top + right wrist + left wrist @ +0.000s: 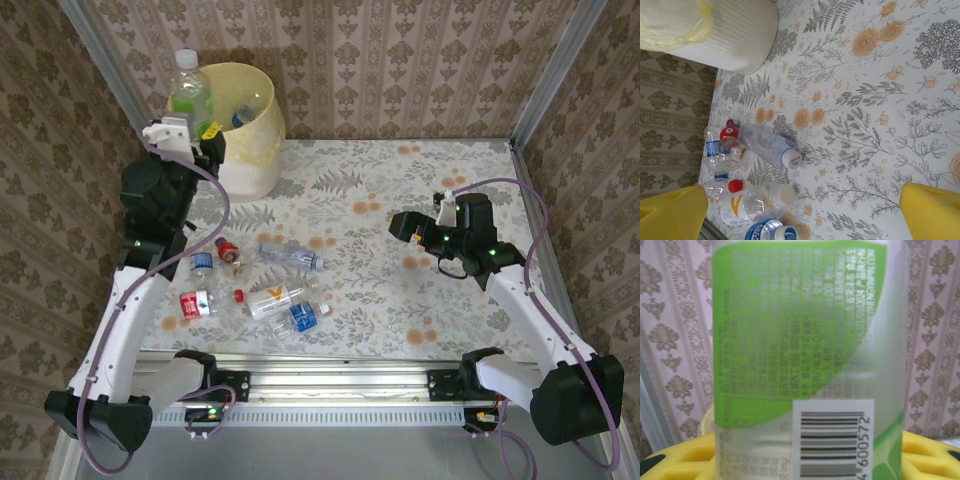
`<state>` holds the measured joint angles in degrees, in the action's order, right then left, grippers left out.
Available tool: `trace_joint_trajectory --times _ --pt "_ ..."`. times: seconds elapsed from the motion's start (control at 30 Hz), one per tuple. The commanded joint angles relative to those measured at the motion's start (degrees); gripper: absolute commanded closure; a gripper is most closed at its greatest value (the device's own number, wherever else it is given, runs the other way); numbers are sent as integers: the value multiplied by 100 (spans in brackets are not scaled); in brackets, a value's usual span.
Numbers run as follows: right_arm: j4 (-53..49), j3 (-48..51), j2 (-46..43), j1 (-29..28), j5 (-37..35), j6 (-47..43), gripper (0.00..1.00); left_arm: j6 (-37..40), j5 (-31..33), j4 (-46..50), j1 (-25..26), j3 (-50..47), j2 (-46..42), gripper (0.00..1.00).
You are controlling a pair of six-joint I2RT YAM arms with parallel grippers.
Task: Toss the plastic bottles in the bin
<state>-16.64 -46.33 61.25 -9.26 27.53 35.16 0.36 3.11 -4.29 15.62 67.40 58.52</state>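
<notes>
green-labelled bottle (190, 88) is standing upright, clamped in the left claw (188, 128), over the bin (255, 150) rim at the far-left desk (400, 180) corner; right claw (400, 225) is gaping empty.

Pictured from above: my left arm (130, 310) stood stretched forward and upward from its base, elbow raised. At the far left, my left gripper (188, 128) was clamped partway shut, its yellow fingers (680, 460) on either side of the green-labelled bottle (190, 90), which it held upright. My right arm (530, 310) extended forward from its own base with the wrist bent inward. My right gripper (403, 226) pointed left, jaws spread wide, its yellow fingertips (932, 212) holding nothing.
</notes>
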Motion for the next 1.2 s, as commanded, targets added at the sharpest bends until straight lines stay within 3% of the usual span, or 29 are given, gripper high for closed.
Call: trace_joint_trajectory --times 0.0,0.77,0.9,1.07,1.1,1.17 --pt "75 -26 -3 30 135 21 0 -143 172 -331 -92 -54 -83 53" --pt "122 -34 110 30 148 -13 0 -279 -433 325 -383 859 946 52" --pt "144 -68 184 29 149 -31 0 -354 -692 823 -573 1431 1553 52" --pt "118 -105 238 29 148 -62 0 -458 -844 2069 -866 2909 2908 52" --pt "118 -97 235 31 156 -64 0 -456 -773 2292 -885 3193 3153 51" --pt "96 -87 192 30 136 -60 0 -499 -763 2576 -926 3616 3637 36"
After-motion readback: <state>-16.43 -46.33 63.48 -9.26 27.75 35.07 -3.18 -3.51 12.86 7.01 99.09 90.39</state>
